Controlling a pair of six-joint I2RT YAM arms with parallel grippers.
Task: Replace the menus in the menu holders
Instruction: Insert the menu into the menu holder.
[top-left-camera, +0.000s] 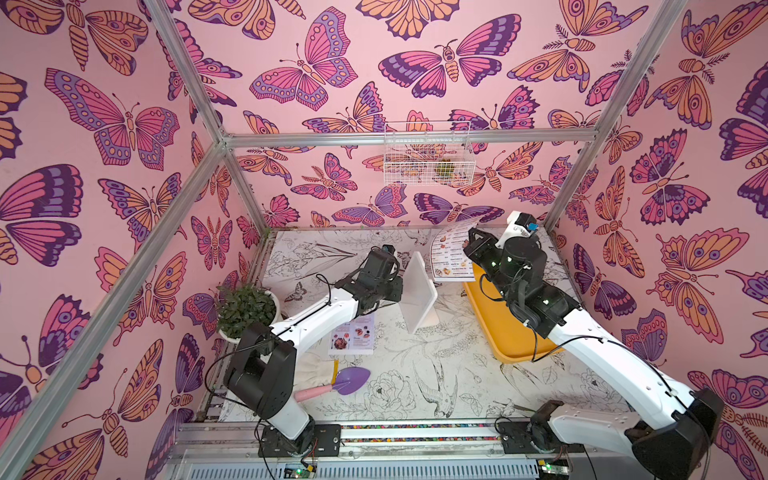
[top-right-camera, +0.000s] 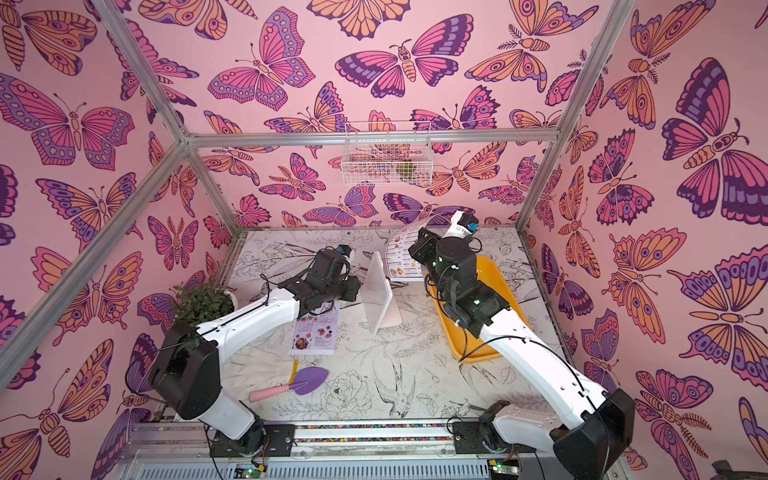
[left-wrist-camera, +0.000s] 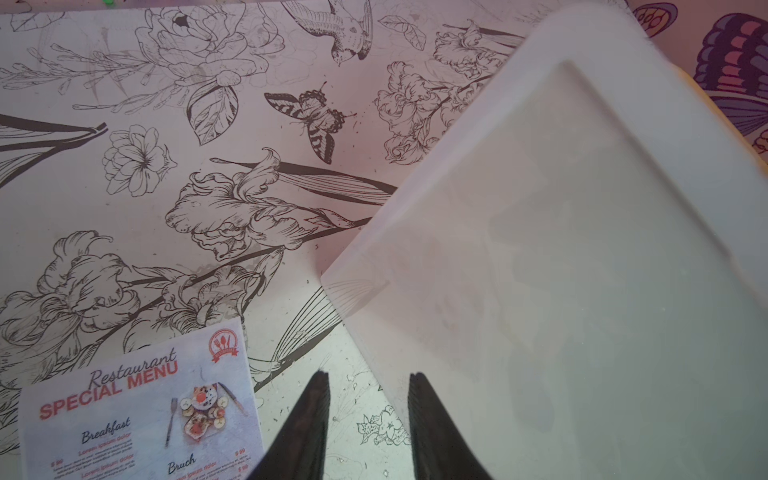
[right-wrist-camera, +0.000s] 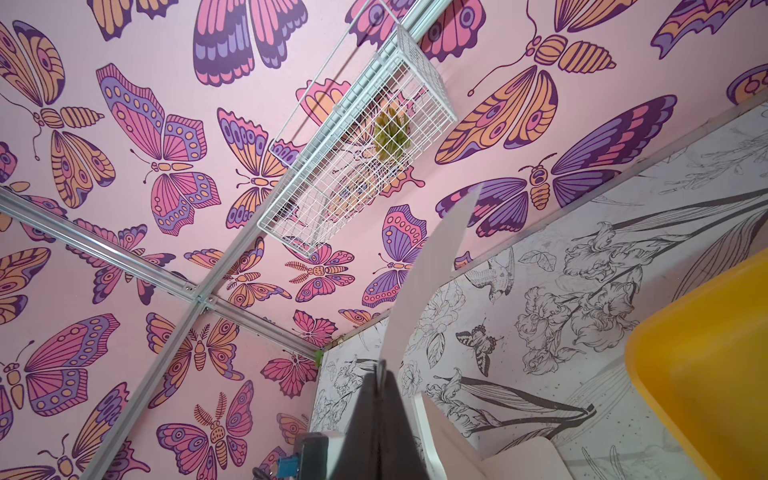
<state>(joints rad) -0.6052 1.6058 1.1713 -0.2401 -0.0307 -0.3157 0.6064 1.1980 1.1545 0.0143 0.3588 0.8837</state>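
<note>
Left end effector (left-wrist-camera: 368, 376): jaws partly open with nothing between them, the table (left-wrist-camera: 257, 104) and part of the white panel's edge show in the gap. It sits low, just beside the menu holder (left-wrist-camera: 561, 270). One finger (left-wrist-camera: 432, 419) lines up with the panel's near edge; can't tell if they touch. In both top views it's at centre frame, just left of the holder.

Menu holder: upright on its foot on the table, centre frame. Panel face reads plain white in the left wrist view.

Right end effector (right-wrist-camera: 380, 368): jaws fully closed, pinching the white menu (right-wrist-camera: 436, 257) by one edge. The sheet is up off the table and curling, printed side visible in both top views. It's at upper centre-right of frame, just right of the holder. Its lower edge is close to the far end of the yellow tray (top-left-camera: 507, 332); can't tell if it touches.

Pink menu (top-left-camera: 352, 334): flat on the table, print up, lower left of the holder, one end under the left arm. "SPECIAL MENU" header is legible in the left wrist view.

Also on the table: potted plant (top-left-camera: 245, 309) at left, glove (top-left-camera: 316, 365) and purple trowel (top-left-camera: 351, 380) lower left. Wire basket (top-left-camera: 428, 153) on the back wall, upper centre.
</note>
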